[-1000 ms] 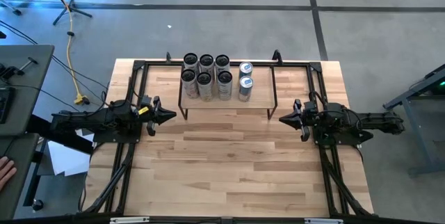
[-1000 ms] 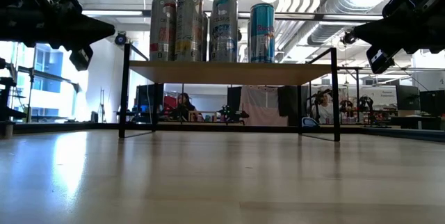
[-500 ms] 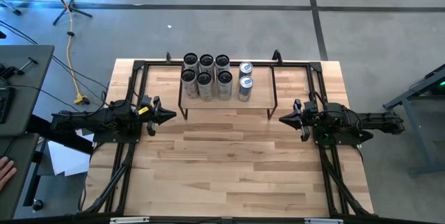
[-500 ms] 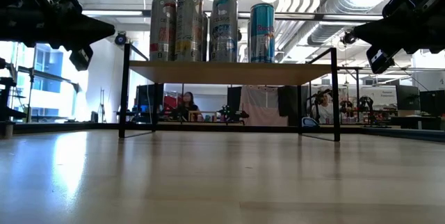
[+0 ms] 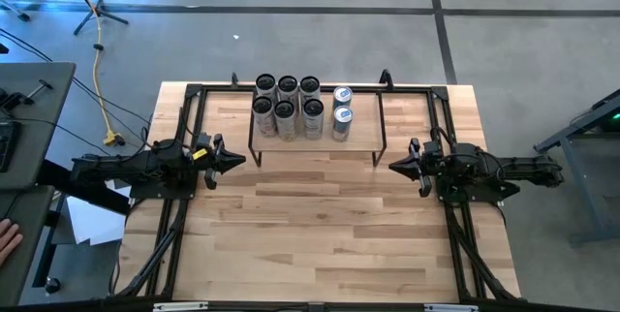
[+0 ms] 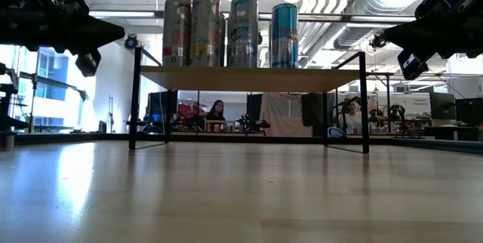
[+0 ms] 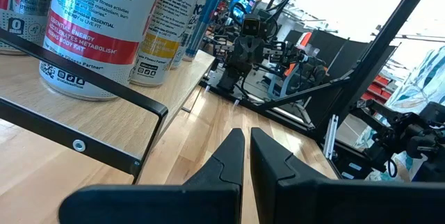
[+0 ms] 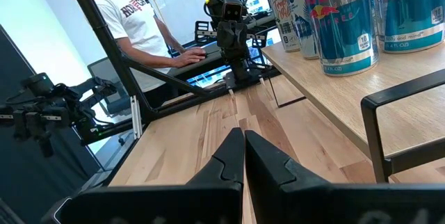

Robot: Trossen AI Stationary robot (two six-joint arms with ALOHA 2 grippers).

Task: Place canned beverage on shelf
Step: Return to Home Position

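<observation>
Background room: since a second ago only a person [image 6: 218, 111] far behind the work area had drifted to the right in the low view; nothing else had changed.
Table [image 5: 320, 225]: bare wood lay in front of the shelf [image 5: 366, 128], with no can left on it to collect.
Shelf: it stood at the far side of the table between the two arms, and the right end of its top was unoccupied.
Left arm: it lay low at the left edge, with the left gripper [image 5: 235, 162] just beside the shelf's front left leg. Its fingers were pressed together on nothing in the left wrist view.
Right arm: it mirrored the left, with the right gripper [image 5: 394, 166] just beside the front right leg. Its fingers were likewise closed and empty.
Silver cans [image 5: 287, 99]: six stood upright on the left half of the shelf top in two rows of three, packed close.
Blue cans [image 5: 341, 110]: two stood upright, one behind the other, just right of the silver cans.
Risk: the placing looked finished, so the danger lay in the retreat. Either fingertip sat close enough to a thin leg that a sideways swing could clip it. That would jolt the shelf and tip the tall silver cans and blue cans into one another.
</observation>
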